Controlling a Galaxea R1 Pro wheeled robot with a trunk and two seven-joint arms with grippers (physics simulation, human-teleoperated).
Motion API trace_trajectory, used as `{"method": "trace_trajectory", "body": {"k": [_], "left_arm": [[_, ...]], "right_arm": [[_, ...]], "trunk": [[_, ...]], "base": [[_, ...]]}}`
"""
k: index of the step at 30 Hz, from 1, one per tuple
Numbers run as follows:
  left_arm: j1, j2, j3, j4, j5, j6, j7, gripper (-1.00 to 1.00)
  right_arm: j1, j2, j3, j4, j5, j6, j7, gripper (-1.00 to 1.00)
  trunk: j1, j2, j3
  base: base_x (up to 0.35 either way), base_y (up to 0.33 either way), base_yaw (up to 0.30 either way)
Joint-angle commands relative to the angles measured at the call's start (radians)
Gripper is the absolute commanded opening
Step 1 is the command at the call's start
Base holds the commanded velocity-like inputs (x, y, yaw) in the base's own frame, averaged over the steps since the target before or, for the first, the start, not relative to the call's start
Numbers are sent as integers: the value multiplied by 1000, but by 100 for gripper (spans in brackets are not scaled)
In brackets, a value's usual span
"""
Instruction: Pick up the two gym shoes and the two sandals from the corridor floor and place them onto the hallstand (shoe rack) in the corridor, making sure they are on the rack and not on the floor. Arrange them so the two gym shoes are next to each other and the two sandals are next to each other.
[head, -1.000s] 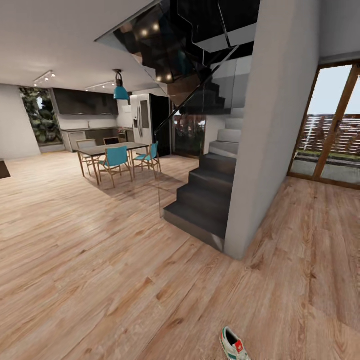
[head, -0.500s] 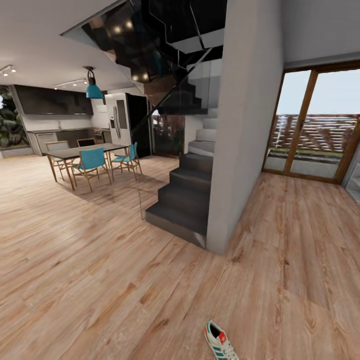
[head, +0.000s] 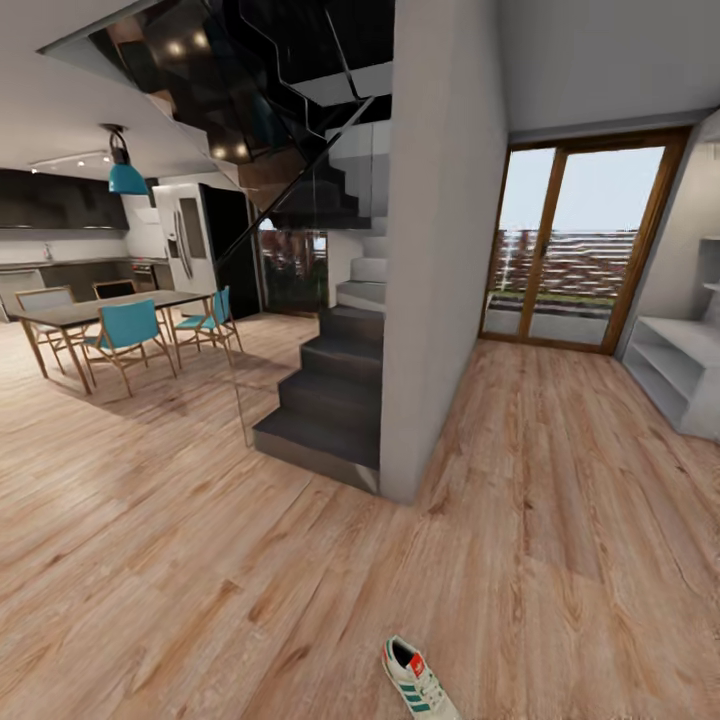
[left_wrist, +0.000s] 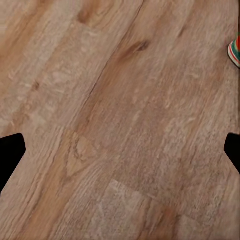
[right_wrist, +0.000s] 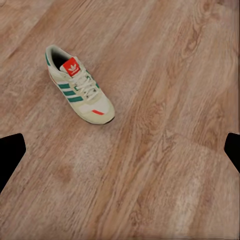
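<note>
One gym shoe (head: 419, 680), white with green stripes and a red tongue tab, lies on the corridor floor (head: 560, 520) close in front of me. The right wrist view shows the same kind of shoe (right_wrist: 79, 85) lying on its sole, well ahead of my right gripper (right_wrist: 120, 150), which is open and holds nothing. My left gripper (left_wrist: 120, 150) is open over bare planks, and a sliver of a white, red and green shoe (left_wrist: 234, 50) sits at that picture's edge. The pale hallstand (head: 672, 375) stands at the far right by the wall. The sandals are out of view.
A grey wall (head: 435, 260) with a dark staircase (head: 330, 400) behind it rises ahead at centre. Glass doors (head: 565, 250) close the corridor's far end. A dining table (head: 95, 310) with teal chairs (head: 125, 335) stands far left.
The camera has turned to the right, so the stairs, table and shoe have slid left in the picture. The hallstand has come into view at the right edge.
</note>
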Motion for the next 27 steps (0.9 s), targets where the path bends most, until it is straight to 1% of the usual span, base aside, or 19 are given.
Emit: {"method": "trace_trajectory", "body": {"k": [1,15,19,27], "left_arm": [[0,0,0,0,1,-3,-1,100],[0,0,0,1,-1,-3,-1,100],[0,0,0,2,-2,-3,-1,100],[0,1,0,2,-3,-3,-1,100]], "right_arm": [[-1,0,-1,1,0,-3,0,100],[-1,0,0,1,0,-3,0,100],[-1,0,0,1,0,-3,0,100],[-1,0,1,1,0,-3,0,100]], "trunk": [[0,-1,-1],[0,-1,-1],[0,-1,-1],[0,-1,-1]], "base": [[59,184,-274],[104,263,-274],[107,124,-274],[23,26,-274]]}}
